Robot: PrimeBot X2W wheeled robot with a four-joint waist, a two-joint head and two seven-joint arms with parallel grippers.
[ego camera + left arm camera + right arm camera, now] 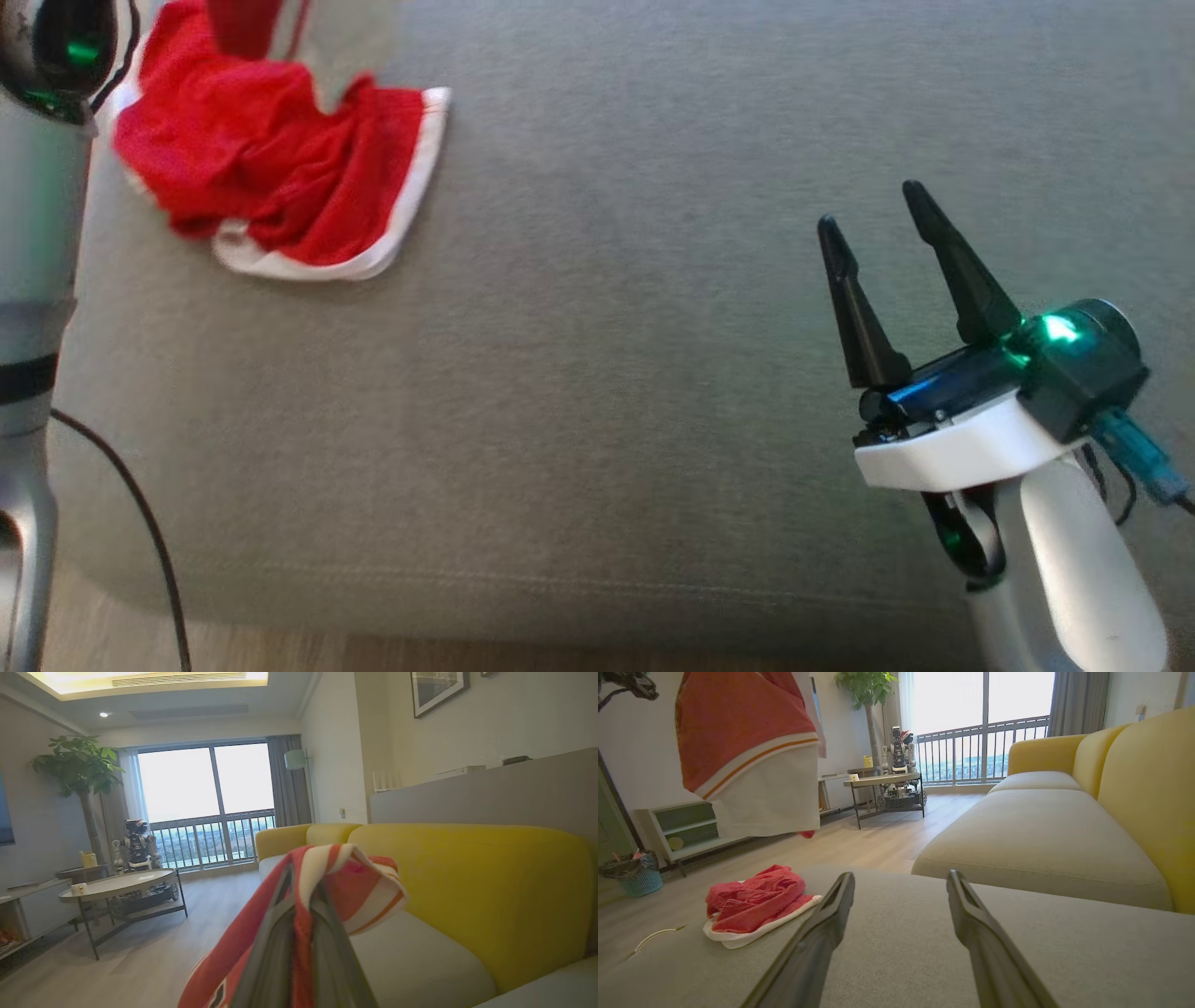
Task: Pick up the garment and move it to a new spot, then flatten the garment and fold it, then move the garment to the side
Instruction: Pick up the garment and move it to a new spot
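1. Left tool (303,882) is clenched on a fold of the red-and-white garment (747,732). The cloth is pinched between both fingers and bunched over the tips. The grip looks deep enough to carry.
2. The garment hangs in the air at the upper left of the right wrist view, white band lowest, above the grey cushion (607,373).
3. A red heap with white trim (271,177) lies on the cushion at the upper left of the head view, under the hanging cloth. Cannot tell whether it joins the held piece or is separate.
4. Right tool (870,207) is released, fingers spread, at the lower right of the head view. It sits low over bare cushion, well apart from the cloth.
5. Step in hand, by my reading: lift and carry to a new spot. The bare middle of the cushion looks the sensible target.
6. Raise until the lowest hem clears the heap before going sideways, or it may drag. Travel slowly, since loose cloth is likely to swing.
7. Set the hem down first, then lay the rest away from it. That leaves less to flatten.
8. The right tool is best held aside until the cloth is down, then brought in to take a corner.
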